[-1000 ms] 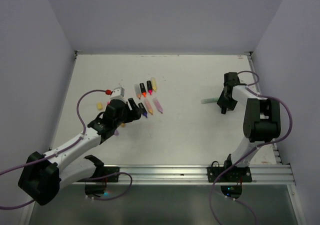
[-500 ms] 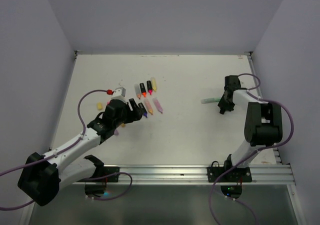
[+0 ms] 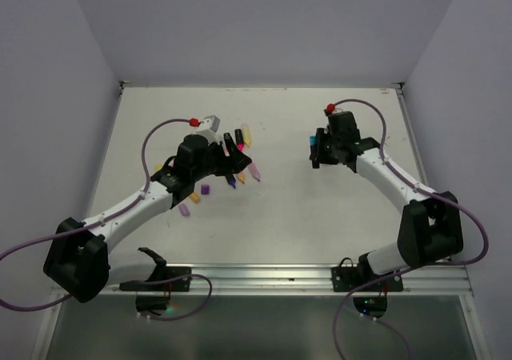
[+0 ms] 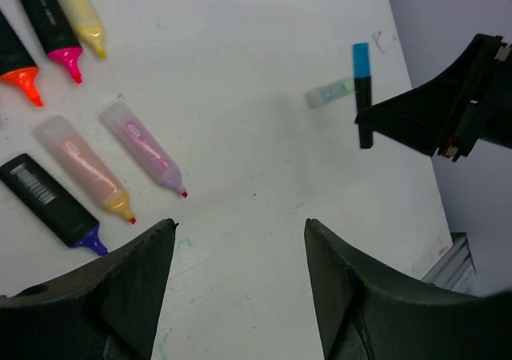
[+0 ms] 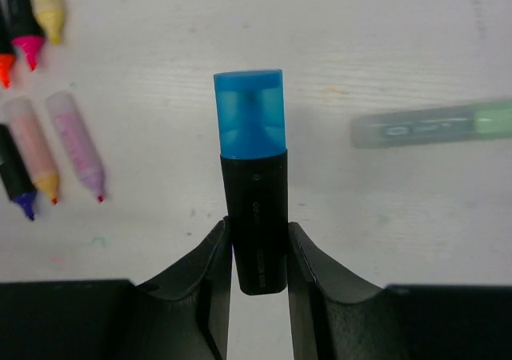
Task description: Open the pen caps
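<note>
Pen caps lie loose on the tabletop by my left arm. My right fingers grip a black highlighter, blue cap on; my left fingers stand open.

On the left half of the counter, uncapped highlighters lie side by side beneath the left claw. Loose pen caps lie nearer the bases, beside that arm. Further right, a capped highlighter sits in the right claw, raised over the counter. A second highlighter lies on the counter below, off to one side.
</note>
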Available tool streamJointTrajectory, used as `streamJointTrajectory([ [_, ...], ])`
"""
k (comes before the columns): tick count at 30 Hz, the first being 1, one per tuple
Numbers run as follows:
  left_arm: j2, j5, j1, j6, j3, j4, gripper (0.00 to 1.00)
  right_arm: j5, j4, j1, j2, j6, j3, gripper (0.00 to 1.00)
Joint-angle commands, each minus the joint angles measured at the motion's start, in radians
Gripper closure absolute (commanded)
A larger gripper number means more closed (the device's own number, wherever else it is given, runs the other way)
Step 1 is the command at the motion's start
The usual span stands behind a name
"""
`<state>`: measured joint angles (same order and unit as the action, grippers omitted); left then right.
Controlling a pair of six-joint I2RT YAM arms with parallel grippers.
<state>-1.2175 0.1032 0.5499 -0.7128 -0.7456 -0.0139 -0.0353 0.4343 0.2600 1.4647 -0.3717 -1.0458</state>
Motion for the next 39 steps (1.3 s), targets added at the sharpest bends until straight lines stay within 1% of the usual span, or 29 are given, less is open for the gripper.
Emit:
streamJointTrajectory([
  [1, -0.043, 0.122, -0.005, -0.014, -0.064, -0.099, 0.32, 0.173, -0.045, 0.09, -0.014, 0.053, -0.016, 1.0],
  [2, -0.056, 0.133, -0.004, -0.022, -0.078, -0.106, 0.32, 0.187, -0.058, 0.135, -0.012, 0.047, -0.011, 1.0],
  [5, -0.099, 0.15, -0.005, -0.042, -0.098, -0.118, 0.33, 0.215, -0.114, 0.218, -0.003, 0.037, 0.001, 1.0],
  [9, -0.142, 0.118, -0.004, -0.059, -0.112, -0.095, 0.36, 0.219, -0.192, 0.3, 0.028, 0.02, 0.015, 1.0],
  [14, -0.174, 0.092, -0.004, -0.085, -0.126, -0.093, 0.37, 0.204, -0.204, 0.383, 0.08, 0.011, -0.01, 1.0],
  [20, -0.188, 0.082, 0.005, -0.094, -0.123, -0.104, 0.37, 0.192, -0.226, 0.423, 0.105, -0.003, -0.028, 1.0],
  [32, -0.212, 0.069, 0.019, -0.102, -0.098, -0.126, 0.38, 0.179, -0.246, 0.475, 0.092, -0.029, -0.04, 1.0],
  [37, -0.214, 0.064, 0.021, -0.099, -0.098, -0.126, 0.41, 0.17, -0.244, 0.486, 0.085, -0.032, -0.051, 1.0],
  [39, -0.211, 0.056, 0.021, -0.094, -0.098, -0.113, 0.45, 0.163, -0.25, 0.486, 0.074, -0.035, -0.045, 1.0],
])
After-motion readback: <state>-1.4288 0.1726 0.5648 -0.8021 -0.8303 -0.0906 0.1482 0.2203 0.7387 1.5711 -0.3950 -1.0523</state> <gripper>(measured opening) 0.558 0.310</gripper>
